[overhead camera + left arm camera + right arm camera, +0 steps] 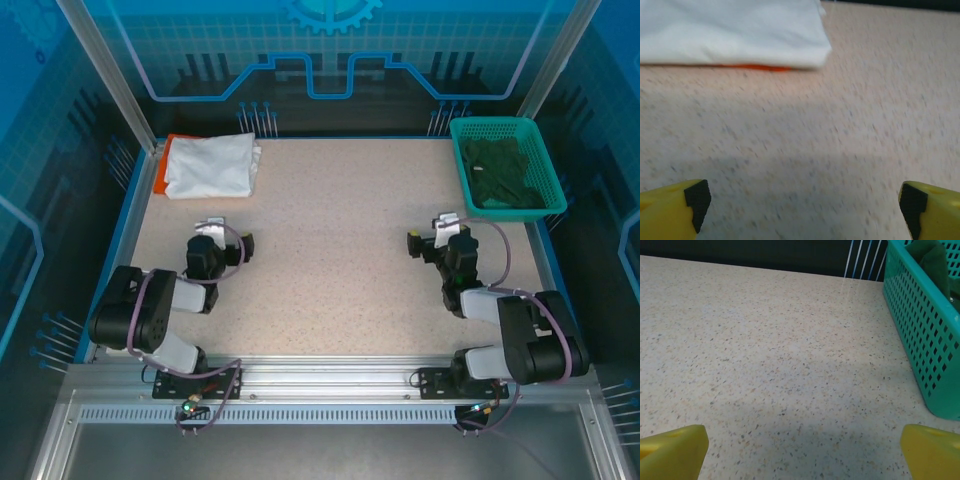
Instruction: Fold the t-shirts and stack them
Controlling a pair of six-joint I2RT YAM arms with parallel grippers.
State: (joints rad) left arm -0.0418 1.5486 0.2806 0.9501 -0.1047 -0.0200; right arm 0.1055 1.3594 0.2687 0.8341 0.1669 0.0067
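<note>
T-shirts [210,165], long axis left-to-right

From above, the table [340,250] is bright and evenly lit, its speckles sharp, and the arms cast only faint, soft shadows; the blue walls around it are dimmer. The left wrist view is smeared throughout, with the white shirt [730,30] nearly washed out at the far left and a broad grey shadow on the near surface. The right wrist view is crisper, with a pale sheen far off beside the basket [920,340], a soft shadow near, and soft-edged fingers [670,452].
</note>
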